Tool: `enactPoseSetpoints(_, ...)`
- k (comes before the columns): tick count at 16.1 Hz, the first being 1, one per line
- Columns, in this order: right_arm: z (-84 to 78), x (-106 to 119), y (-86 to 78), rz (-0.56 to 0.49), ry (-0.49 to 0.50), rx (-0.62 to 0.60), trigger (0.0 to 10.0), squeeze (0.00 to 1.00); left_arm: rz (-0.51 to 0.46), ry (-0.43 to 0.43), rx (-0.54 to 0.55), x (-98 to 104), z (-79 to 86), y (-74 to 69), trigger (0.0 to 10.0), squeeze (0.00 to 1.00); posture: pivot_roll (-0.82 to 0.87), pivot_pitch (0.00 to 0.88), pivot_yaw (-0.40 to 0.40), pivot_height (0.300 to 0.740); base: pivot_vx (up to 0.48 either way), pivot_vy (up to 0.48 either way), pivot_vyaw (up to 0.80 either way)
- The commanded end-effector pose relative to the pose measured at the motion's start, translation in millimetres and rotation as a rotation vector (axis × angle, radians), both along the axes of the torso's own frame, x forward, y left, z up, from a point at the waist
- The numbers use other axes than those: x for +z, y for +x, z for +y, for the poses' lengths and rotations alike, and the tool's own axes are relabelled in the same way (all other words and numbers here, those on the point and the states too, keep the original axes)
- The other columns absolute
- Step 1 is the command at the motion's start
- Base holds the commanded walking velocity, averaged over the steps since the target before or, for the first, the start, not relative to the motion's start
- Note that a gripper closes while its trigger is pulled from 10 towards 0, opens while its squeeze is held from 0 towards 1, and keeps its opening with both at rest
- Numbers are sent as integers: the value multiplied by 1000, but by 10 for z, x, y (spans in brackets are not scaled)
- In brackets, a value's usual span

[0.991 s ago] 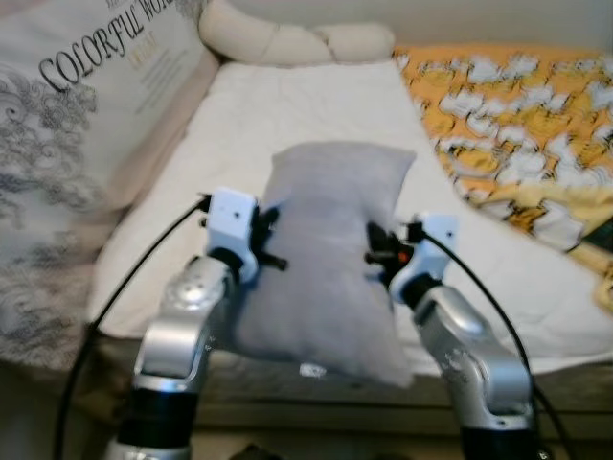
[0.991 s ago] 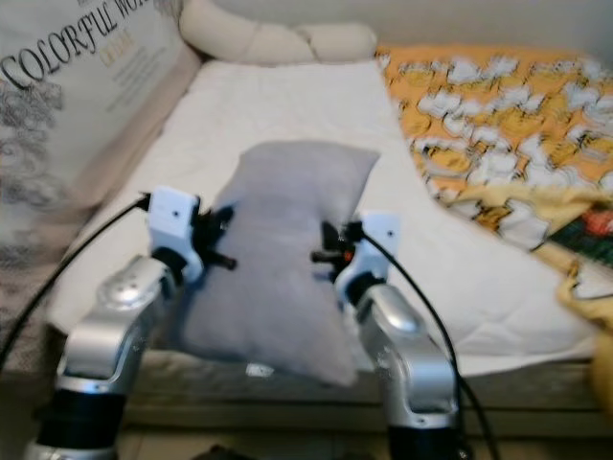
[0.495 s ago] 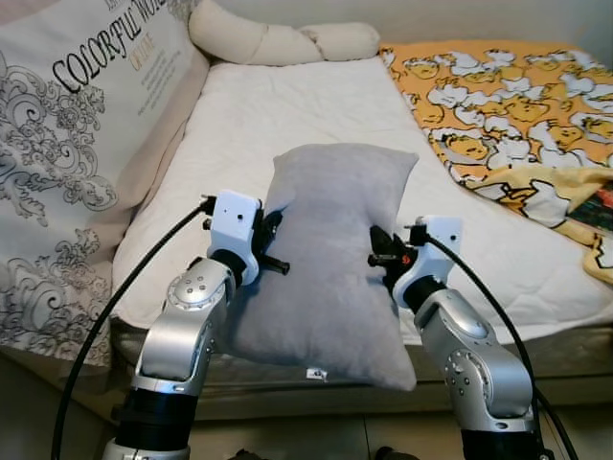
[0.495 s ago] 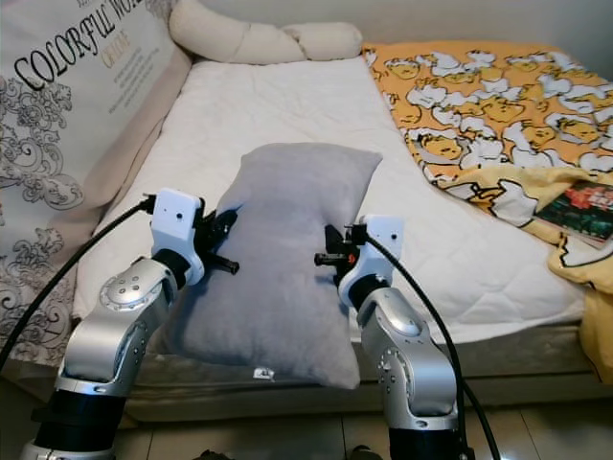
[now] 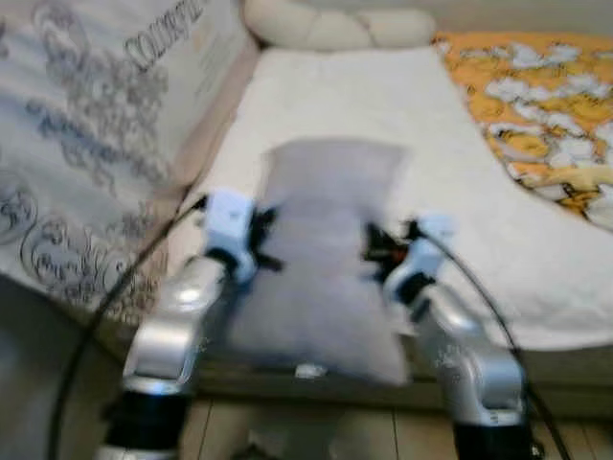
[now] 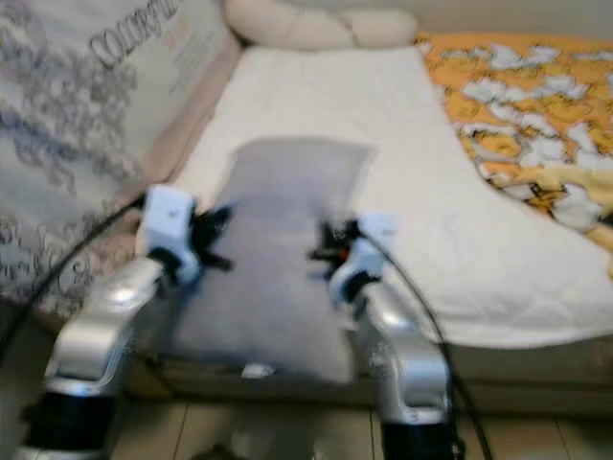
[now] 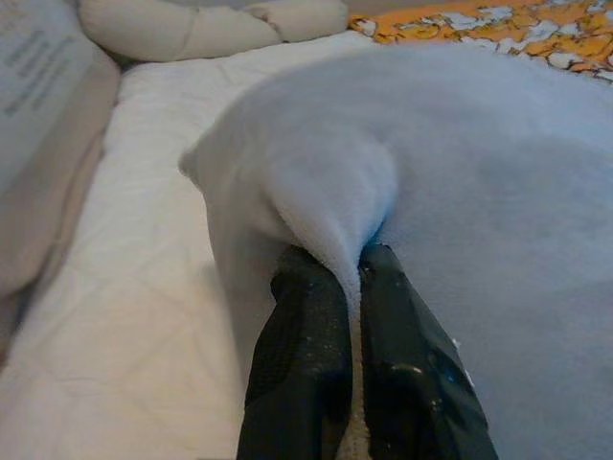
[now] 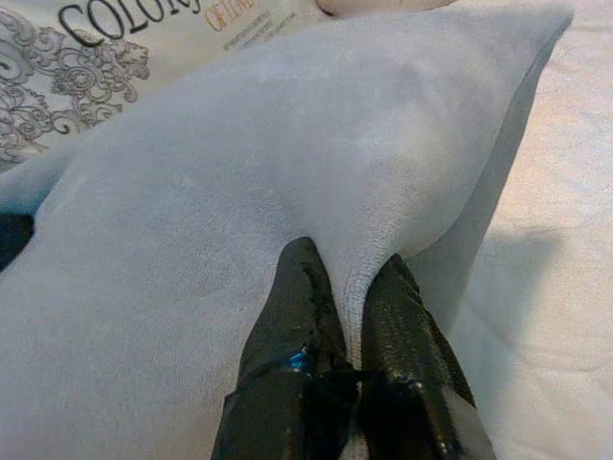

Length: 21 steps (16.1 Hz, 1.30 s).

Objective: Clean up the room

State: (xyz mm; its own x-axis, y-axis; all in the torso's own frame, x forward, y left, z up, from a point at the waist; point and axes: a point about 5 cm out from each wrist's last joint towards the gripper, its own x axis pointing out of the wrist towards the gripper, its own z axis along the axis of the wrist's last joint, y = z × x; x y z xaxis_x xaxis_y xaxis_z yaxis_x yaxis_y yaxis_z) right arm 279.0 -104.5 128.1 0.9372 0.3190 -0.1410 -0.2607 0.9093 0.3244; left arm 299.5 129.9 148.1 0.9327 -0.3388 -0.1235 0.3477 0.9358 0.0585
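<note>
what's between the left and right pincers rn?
The grey pillow: left pincer and right pincer each pinch a fold of its opposite edges, seen in both wrist views. Nothing else lies between them.

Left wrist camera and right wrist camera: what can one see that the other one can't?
The left wrist view alone has the orange cartoon blanket and the left gripper pinching one side of the grey pillow. The right wrist view alone has the cushion's big lettering and the right gripper pinching the pillow's other side. Both share the grey pillow, the white mattress beneath it, and two black fingers shut on a fold of it.
</note>
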Motion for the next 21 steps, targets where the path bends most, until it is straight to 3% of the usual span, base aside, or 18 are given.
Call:
enactPoseSetpoints(1, -109, 62, 22, -38, -1, -52, 10000, 0, -36, -3, -3, 86, -35, 17, 10000, 0, 16, 0, 48, 740, 0, 341, 0)
enactPoseSetpoints(4, -109, 52, 19, -35, 5, -59, 10000, 0, -33, 0, -10, 78, -43, 15, 10000, 0, 10, 0, 56, 740, 0, 361, 0)
enactPoseSetpoints(12, -110, 29, 0, -28, 3, -59, 10000, 0, -75, -51, 34, 127, -3, -28, 10000, 0, 15, 0, 43, 740, 0, 0, 0)
enactPoseSetpoints(21, -88, 30, 62, -30, -8, -27, 10000, 0, -70, -45, 50, 137, 33, -18, 10000, 0, 28, 0, 35, 740, 356, 0, 0)
